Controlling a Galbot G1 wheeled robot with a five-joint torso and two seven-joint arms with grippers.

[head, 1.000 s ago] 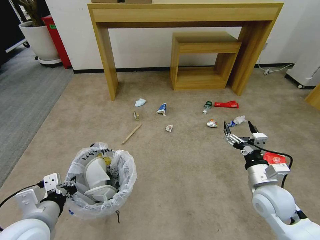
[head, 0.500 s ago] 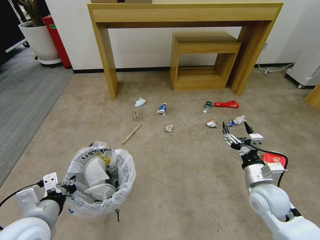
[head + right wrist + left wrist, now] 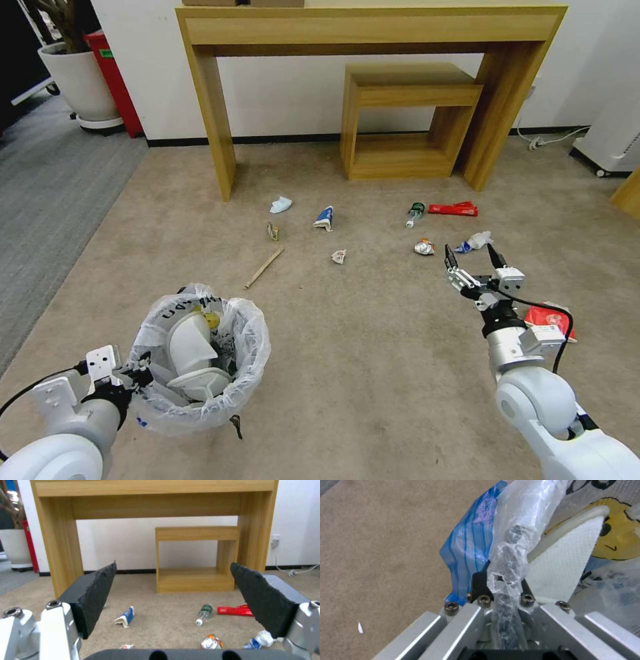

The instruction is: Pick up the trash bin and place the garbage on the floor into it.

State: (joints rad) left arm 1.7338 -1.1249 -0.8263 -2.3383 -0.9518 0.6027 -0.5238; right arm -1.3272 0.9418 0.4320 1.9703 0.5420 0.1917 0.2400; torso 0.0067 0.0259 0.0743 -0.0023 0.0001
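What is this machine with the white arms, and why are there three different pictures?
It is a robot on wheels with two arms. One picture comes from a camera on its head, looking down at the beige floor. The other two come from cameras on its wrists. The left hand is shut on the rim of the trash bin, which already has white slippers inside. The right hand is open, hovering near a white and blue wrapper and a crushed can. More litter lies about: a green bottle, a red packet and a wooden stick.
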